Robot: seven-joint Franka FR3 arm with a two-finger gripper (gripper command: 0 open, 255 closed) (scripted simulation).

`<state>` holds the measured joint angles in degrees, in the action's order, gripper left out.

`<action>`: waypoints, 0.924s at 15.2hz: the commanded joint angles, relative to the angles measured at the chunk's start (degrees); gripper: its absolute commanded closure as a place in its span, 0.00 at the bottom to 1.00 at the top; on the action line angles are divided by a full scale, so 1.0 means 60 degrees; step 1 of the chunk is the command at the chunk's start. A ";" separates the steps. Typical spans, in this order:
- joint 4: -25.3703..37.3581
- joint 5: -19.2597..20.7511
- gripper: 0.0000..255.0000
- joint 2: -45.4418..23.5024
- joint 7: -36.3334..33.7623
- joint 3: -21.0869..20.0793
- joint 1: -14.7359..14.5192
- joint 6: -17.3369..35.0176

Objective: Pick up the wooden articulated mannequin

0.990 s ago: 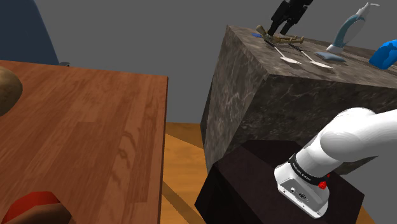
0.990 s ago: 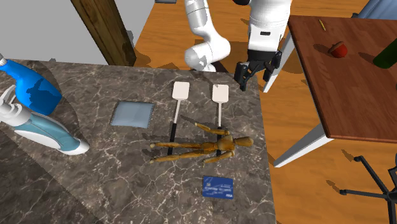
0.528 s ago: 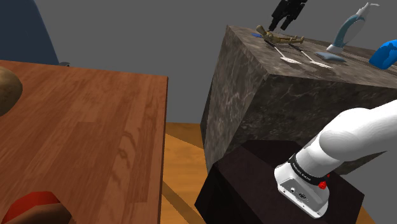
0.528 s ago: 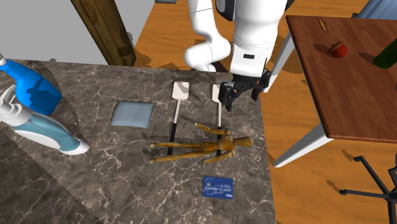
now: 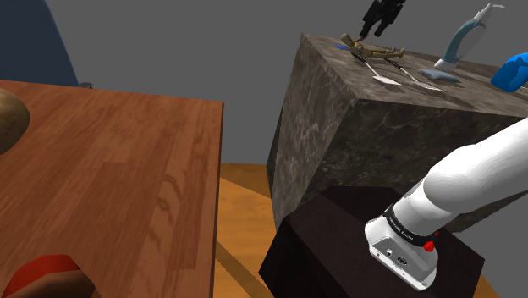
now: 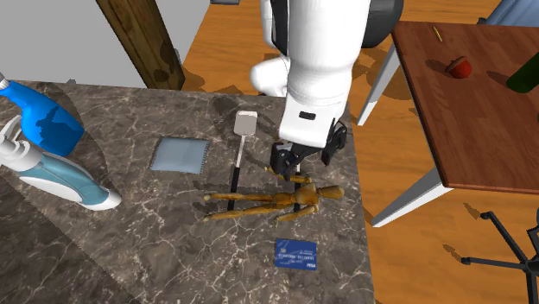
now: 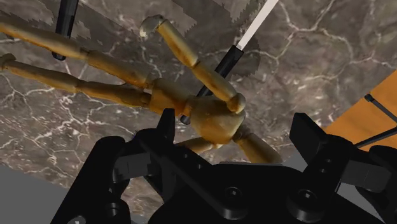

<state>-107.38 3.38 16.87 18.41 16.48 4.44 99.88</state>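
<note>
You have the gripper (image 6: 304,164) spread wide over the wooden mannequin (image 6: 272,200), one of its fingers (image 7: 167,124) on each side of the chest, not clasping it. It lies flat on the marble counter (image 6: 129,250), head toward 3 o'clock, a blue card (image 6: 296,254) at its 6 o'clock

Shoulder view: pincer (image 5: 373,30) clipped by the 12 o'clock edge. Mannequin (image 5: 372,51) too small for us to read its joints. Red thing (image 5: 42,278) at 7 o'clock and brown thing (image 5: 7,118) at 9 o'clock are both cropped; we cannot name them.

Wrist view: a spatula (image 7: 224,69) handle passes under the mannequin's torso; the legs leave the frame.

Second exterior view: arm (image 6: 324,52) is cut off at 12 o'clock and covers most of that spatula.
</note>
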 commanded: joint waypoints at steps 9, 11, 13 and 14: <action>-0.0980 0.0055 1.00 0.0099 0.0050 0.0068 0.0050 0.0887; -0.0977 0.0054 1.00 0.0092 0.0053 0.0071 0.0051 0.0890; -0.0987 0.0056 1.00 0.0101 0.0046 0.0066 0.0050 0.0891; -0.0987 0.0057 1.00 0.0103 0.0051 0.0069 0.0052 0.0889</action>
<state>-113.23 3.71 17.53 18.71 16.85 4.73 105.24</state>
